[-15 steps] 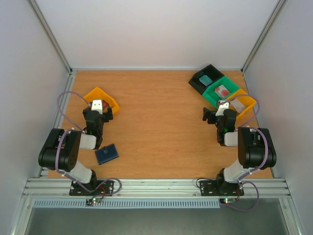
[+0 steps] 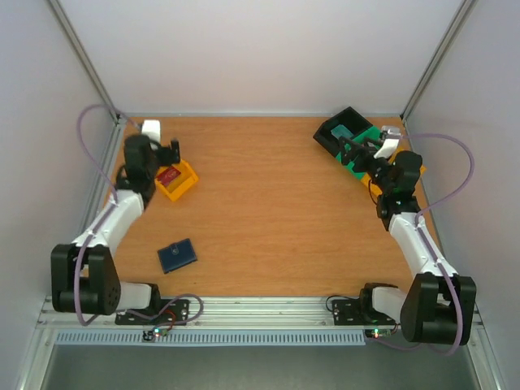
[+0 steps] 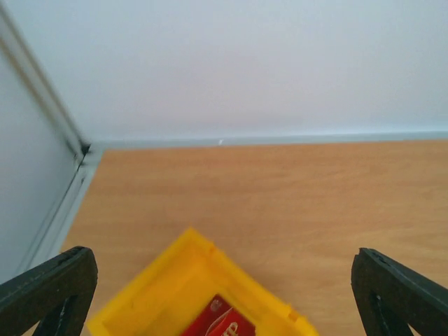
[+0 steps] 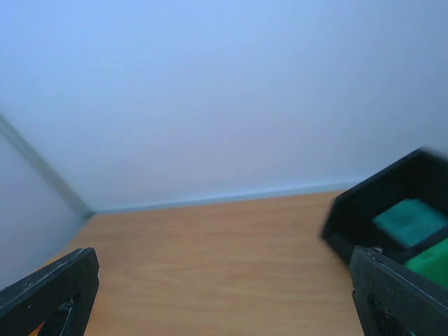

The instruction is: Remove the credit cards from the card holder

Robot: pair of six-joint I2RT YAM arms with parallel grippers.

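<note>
Left gripper [image 2: 171,152] hangs empty, jaws spread wide, high up near the yellow plastic bin [image 2: 188,182] holding a red plastic credit card [image 2: 168,175]. Nearer the arm bases, the navy-blue folding card holder [image 2: 177,255] lies flat on the wooden counter [image 2: 268,211]. Right gripper [image 2: 351,151], equally wide and empty, hovers by the black plastic bin [image 2: 328,130] and the green plastic bin [image 4: 430,262].

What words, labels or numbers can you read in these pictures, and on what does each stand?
On the red card in the yellow bin: white lettering, cut off at the picture's edge, unreadable.
On the teal item in the black bin: dark marks, too blurred to read.
On the card holder: no text visible.
</note>
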